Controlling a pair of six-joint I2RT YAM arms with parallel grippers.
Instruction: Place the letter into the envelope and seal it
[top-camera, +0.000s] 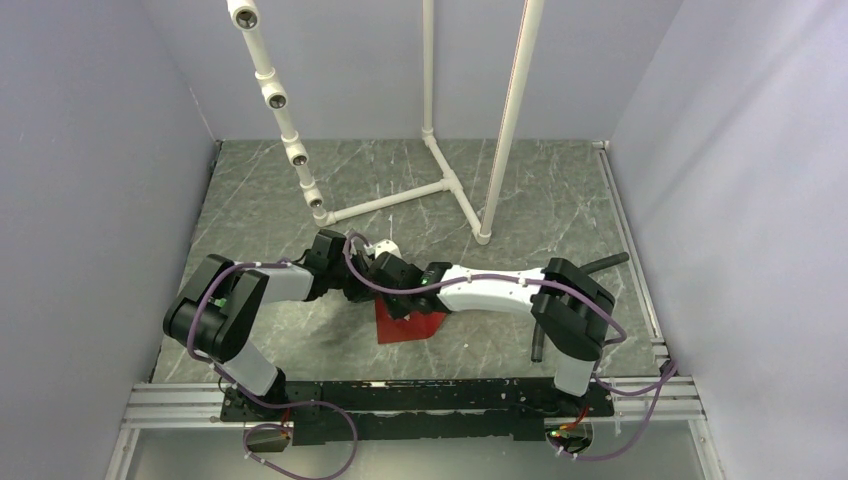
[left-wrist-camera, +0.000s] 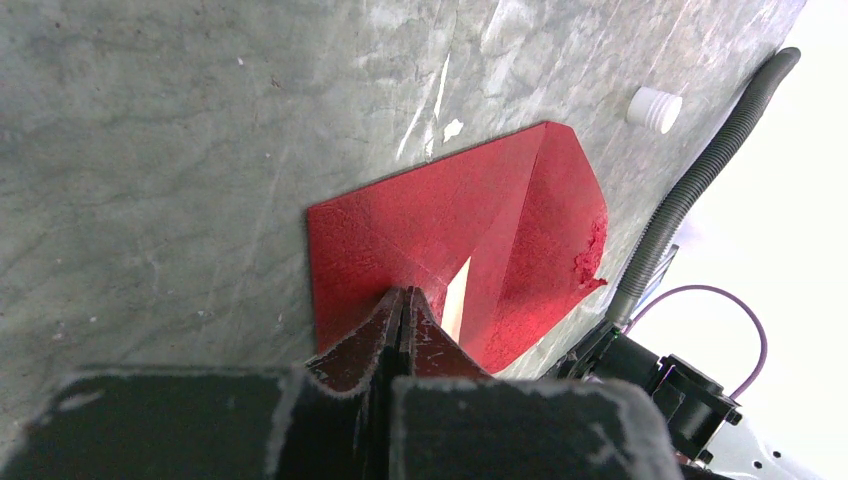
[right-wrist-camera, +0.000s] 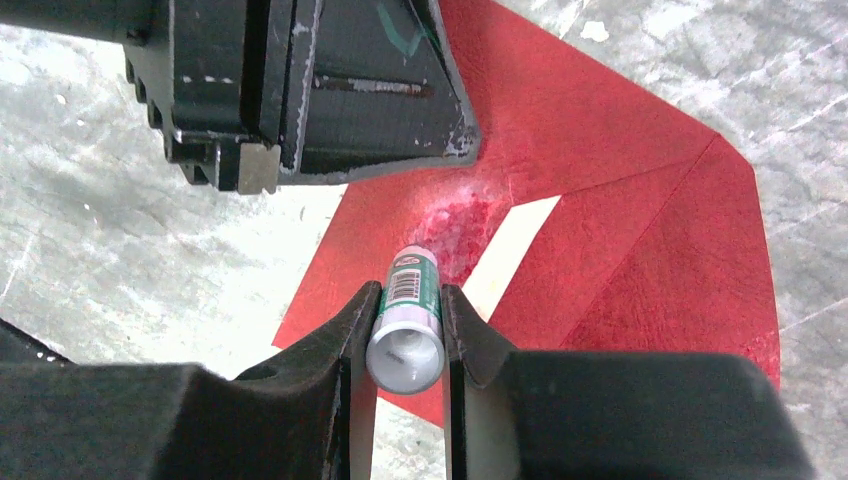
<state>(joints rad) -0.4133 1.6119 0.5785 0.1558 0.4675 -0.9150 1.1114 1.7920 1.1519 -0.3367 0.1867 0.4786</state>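
The dark red envelope (top-camera: 412, 326) (left-wrist-camera: 430, 225) (right-wrist-camera: 620, 190) lies flat on the marble table between the two arms, its pointed flap (left-wrist-camera: 565, 225) folded open. A pale strip of the letter (left-wrist-camera: 457, 298) (right-wrist-camera: 512, 250) shows in the mouth. My left gripper (left-wrist-camera: 404, 294) (right-wrist-camera: 300, 90) is shut, its tips resting on the envelope's body beside that strip. My right gripper (right-wrist-camera: 410, 292) is shut on a green-and-white glue stick (right-wrist-camera: 408, 320), whose far end touches the envelope at a whitish smear (right-wrist-camera: 455, 215). In the top view both wrists hide most of the envelope.
A white cap (left-wrist-camera: 655, 108) lies on the table beyond the flap. A black ribbed hose (left-wrist-camera: 700, 180) (top-camera: 605, 262) runs along the right side. A white pipe frame (top-camera: 440, 190) stands at the back. Grey walls close in on both sides.
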